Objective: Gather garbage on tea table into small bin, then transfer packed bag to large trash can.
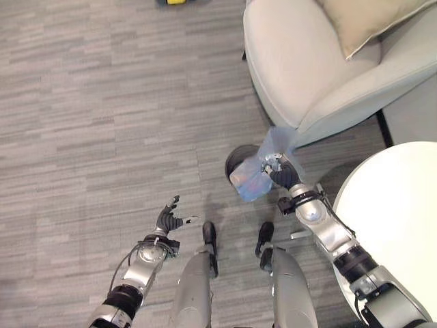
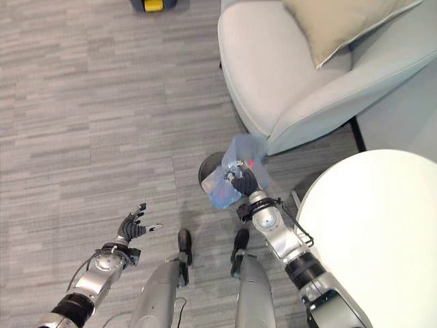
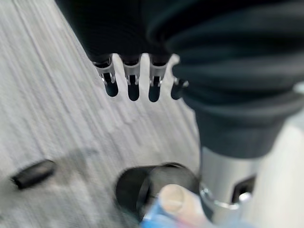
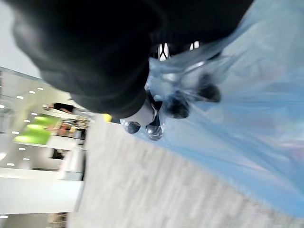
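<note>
While gripping the translucent blue plastic bag (image 1: 254, 179) in the curled right hand (image 1: 281, 172), left hand (image 1: 168, 220) spread empty, lifting clear of the small black round bin (image 1: 237, 161), carrying to the large can next.

Grey striped flooring (image 1: 102, 102) covered the room. A pale grey upholstered armchair (image 1: 300, 61) held a beige cushion (image 1: 369, 20), and a round white table (image 1: 396, 219) stood near it.

No legible text, label, number or sign on any surface here.
</note>
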Motion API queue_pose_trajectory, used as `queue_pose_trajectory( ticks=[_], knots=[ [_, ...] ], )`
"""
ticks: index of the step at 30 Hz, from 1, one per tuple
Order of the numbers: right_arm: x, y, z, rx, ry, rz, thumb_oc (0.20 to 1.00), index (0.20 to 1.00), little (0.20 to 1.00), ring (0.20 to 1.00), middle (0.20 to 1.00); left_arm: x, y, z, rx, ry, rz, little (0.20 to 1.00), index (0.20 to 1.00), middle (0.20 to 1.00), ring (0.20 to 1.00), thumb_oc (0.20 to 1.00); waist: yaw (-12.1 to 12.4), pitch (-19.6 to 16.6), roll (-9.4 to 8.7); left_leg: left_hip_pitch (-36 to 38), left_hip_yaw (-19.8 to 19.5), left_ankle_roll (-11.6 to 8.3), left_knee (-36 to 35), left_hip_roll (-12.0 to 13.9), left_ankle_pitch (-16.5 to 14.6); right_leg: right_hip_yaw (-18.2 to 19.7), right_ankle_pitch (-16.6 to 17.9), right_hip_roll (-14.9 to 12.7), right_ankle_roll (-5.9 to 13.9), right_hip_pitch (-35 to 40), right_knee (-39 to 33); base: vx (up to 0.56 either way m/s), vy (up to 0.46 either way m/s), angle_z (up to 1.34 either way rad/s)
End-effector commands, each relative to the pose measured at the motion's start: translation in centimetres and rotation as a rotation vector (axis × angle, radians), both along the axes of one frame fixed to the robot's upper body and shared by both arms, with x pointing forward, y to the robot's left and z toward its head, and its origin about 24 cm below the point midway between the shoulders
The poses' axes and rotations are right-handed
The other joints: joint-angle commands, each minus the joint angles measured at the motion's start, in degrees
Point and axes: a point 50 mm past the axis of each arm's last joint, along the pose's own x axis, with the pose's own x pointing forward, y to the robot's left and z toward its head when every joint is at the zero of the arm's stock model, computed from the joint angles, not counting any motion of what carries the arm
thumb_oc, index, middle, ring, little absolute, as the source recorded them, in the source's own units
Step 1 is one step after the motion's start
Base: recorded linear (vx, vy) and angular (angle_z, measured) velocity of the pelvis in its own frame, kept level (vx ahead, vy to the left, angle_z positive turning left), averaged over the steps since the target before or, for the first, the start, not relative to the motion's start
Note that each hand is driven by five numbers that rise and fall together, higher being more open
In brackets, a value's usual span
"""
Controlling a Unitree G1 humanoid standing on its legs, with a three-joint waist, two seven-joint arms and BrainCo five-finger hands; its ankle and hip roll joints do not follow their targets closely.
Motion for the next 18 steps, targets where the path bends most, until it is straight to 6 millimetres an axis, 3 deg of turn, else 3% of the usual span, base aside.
queue_pose_trajectory(
  ticks=[1,3,4,8,13,15,16,17,18],
  knots=[
    [-0.3,1.0,4.4,0.142,-0.181,0.091,0.200,0.200,0.200,0.200,0.200,-0.5,1.0,1.2,0.002,-0.071,0.010,1.000,1.000,1.000,1.000,1.000,-0.13,-1.15,-2.14,5.12,-1.16,-2.03,-1.16,0.05,-6.22,0.31,0.79,-1.28,5.97,5.73,-7.45,0.05,0.059,-0.09],
    [-0.9,0.8,3.6,0.169,-0.152,0.090,0.200,0.200,0.200,0.200,0.200,-1.0,1.2,0.9,-0.032,-0.067,0.042,1.000,1.000,1.000,1.000,1.000,-0.38,-3.01,-2.90,9.03,-0.15,-1.96,-3.46,-0.21,-6.26,0.62,1.92,-1.02,6.81,9.22,-10.11,0.08,0.142,-0.19],
    [-1.7,0.2,2.7,0.185,-0.115,0.088,0.200,0.200,0.200,0.200,0.200,-1.9,1.7,0.7,-0.036,-0.055,0.057,1.000,1.000,1.000,1.000,1.000,-0.74,-5.57,-3.62,13.59,1.21,-1.62,-7.14,-1.09,-6.11,1.22,3.28,-0.29,7.86,12.78,-13.58,0.10,0.210,-0.28],
    [-2.1,1.1,3.0,0.212,-0.128,0.129,0.200,0.200,0.200,0.200,0.200,-2.0,2.0,1.3,-0.013,-0.076,0.038,1.000,1.000,1.000,1.000,1.000,-0.83,-5.94,-3.68,16.44,2.64,-0.48,-10.89,-1.39,-4.21,3.40,7.36,-0.61,10.07,10.98,-11.06,-0.07,0.113,-0.31],
    [-2.1,0.8,3.9,0.211,-0.174,0.124,0.200,0.200,0.200,0.200,0.200,-1.4,1.6,2.4,-0.001,-0.117,-0.015,1.000,1.000,1.000,1.000,1.000,0.57,-6.02,-2.51,14.08,1.58,0.74,-9.35,-0.50,-2.32,8.69,-1.59,2.82,8.39,13.77,0.47,-0.20,0.011,-0.13],
    [-2.1,0.4,4.2,0.205,-0.188,0.114,0.200,0.200,0.200,0.200,0.200,-1.4,1.6,2.7,0.000,-0.126,-0.023,1.000,1.000,1.000,1.000,1.000,1.61,-6.79,-2.17,12.09,0.96,0.87,-8.19,-0.11,-1.55,10.69,-3.52,4.52,7.81,14.66,4.39,-0.16,-0.082,0.31],
    [-2.1,0.4,4.2,0.205,-0.188,0.114,0.200,0.200,0.200,0.200,0.200,-1.4,1.6,2.7,0.000,-0.126,-0.023,1.000,1.000,1.000,1.000,1.000,1.63,-6.86,-2.15,12.02,0.97,0.87,-8.19,-0.08,-1.55,10.70,-3.49,4.55,7.80,14.60,4.36,-0.21,-0.172,0.09],
    [-2.1,0.3,4.3,0.201,-0.191,0.114,0.200,0.200,0.200,0.200,0.200,-1.3,1.3,3.2,0.008,-0.148,-0.051,1.000,1.000,1.000,1.000,1.000,3.20,-6.96,-2.90,9.67,0.01,0.24,-7.35,-0.22,-0.45,11.57,-7.09,5.58,6.25,18.06,0.02,-0.25,-0.250,0.10],
    [-2.0,0.4,4.4,0.211,-0.193,0.112,0.200,0.200,0.200,0.200,0.200,-1.1,1.1,3.5,0.011,-0.160,-0.059,1.000,1.000,1.000,1.000,1.000,3.68,-6.87,-3.18,7.11,-0.87,-0.68,-6.71,-0.02,1.53,11.77,-8.46,6.82,4.98,19.73,-4.66,-0.32,-0.321,0.21]
  ],
)
